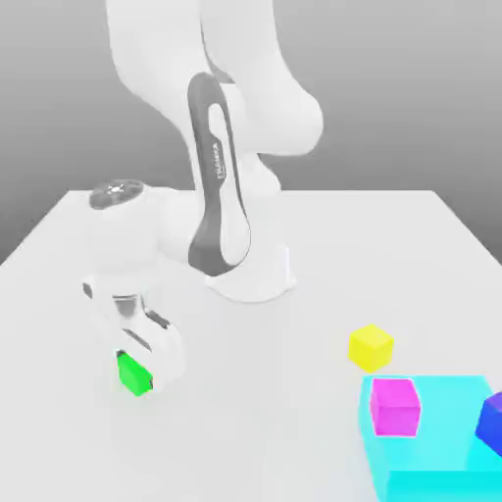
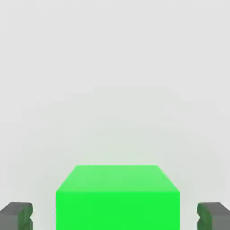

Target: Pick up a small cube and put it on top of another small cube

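- One small green cube (image 1: 134, 374) sits on the white table (image 1: 294, 422), toward the exterior view's left and well apart from the other blocks; in the hand view the green cube (image 2: 117, 197) lies squarely between the two fingertips.
- One gripper (image 1: 147, 365) is down at that cube, its white finger (image 1: 165, 351) just beside the cube on the exterior view's right side.
- In the hand view the two dark grey fingertips (image 2: 18, 215) stand either side of the cube with a bare strip of table between each pad and the cube's faces: the claw brackets it narrowly, apart from it, with no grip to be seen.
- One yellow cube (image 1: 371, 346) rests on the table toward the exterior view's right, near the cyan block.
- One large cyan block (image 1: 441, 461) lies flat at the lower right of the exterior view.
- One magenta cube (image 1: 395, 407) stands on top of the cyan block.
- One blue block (image 1: 493, 422) is at the exterior view's right edge, cut off by the frame.
- One white robot arm (image 1: 221, 186) with a grey side panel rises from a base at mid-table; the panel carries small lettering too faint to read.
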`<state>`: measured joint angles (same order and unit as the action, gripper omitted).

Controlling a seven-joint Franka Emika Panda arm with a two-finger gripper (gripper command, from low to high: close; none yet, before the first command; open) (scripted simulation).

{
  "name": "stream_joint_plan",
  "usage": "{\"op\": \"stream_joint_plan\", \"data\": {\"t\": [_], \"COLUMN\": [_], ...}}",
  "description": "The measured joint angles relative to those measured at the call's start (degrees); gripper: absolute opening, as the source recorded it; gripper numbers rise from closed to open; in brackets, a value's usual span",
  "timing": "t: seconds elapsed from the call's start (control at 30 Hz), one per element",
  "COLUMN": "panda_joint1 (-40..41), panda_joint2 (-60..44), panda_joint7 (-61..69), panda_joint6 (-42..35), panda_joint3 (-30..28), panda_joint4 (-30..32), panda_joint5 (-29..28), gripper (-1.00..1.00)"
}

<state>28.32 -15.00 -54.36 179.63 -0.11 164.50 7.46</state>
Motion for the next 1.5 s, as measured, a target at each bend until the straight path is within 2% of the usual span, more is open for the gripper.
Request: {"op": "stream_joint_plan", "data": {"t": [0.17, 0.6, 0.77, 0.93, 1.37, 1.5], "panda_joint1": [0.0, -1.8, -5.8, -16.2, -34.9, -37.9], "panda_joint2": [0.5, 15.7, 14.3, 11.9, 5.7, 0.0], "panda_joint7": [-0.3, -5.4, -5.5, -7.3, -15.4, -18.6], "panda_joint6": [-0.4, -13.3, -20.2, -27.4, -45.7, -41.5], "panda_joint3": [0.0, -3.8, 4.2, 10.0, 22.2, 22.2], "panda_joint4": [0.0, 2.5, -5.5, -14.8, -38.9, -40.1], "panda_joint5": [-0.3, -7.3, -5.5, -6.0, -11.6, -15.6], "gripper": [-1.0, -1.0, -1.0, -1.0, -1.0, -1.0]}}
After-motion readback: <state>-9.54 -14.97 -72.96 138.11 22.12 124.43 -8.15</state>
